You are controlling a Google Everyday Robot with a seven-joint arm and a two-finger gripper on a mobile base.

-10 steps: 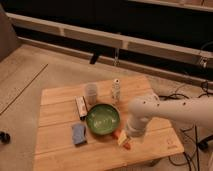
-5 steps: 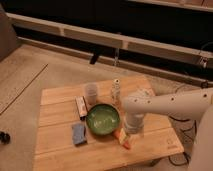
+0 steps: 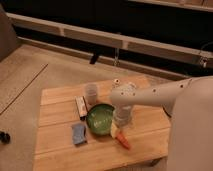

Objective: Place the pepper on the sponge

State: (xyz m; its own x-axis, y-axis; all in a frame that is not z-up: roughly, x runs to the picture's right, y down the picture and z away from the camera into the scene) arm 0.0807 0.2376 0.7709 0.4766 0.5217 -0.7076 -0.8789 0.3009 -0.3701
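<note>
The pepper (image 3: 122, 140), orange-red, lies on the wooden table (image 3: 60, 155) just right of the green bowl (image 3: 101, 119). The blue-grey sponge (image 3: 78, 133) lies flat to the left of the bowl, well apart from the pepper. My gripper (image 3: 120, 126) hangs at the end of the white arm (image 3: 150, 95), pointing down by the pepper's upper end, beside the bowl's right rim. The gripper is part open and not holding the pepper.
A clear cup (image 3: 91, 93) stands behind the bowl, and a small white bottle (image 3: 116, 84) stands behind the arm. A narrow white-and-red packet (image 3: 80, 106) lies left of the bowl. Floor and a dark wall lie beyond the table's far edge.
The arm has swung so more of its white body fills the right side. The gripper has stayed low over the pepper, which lies in the same place.
</note>
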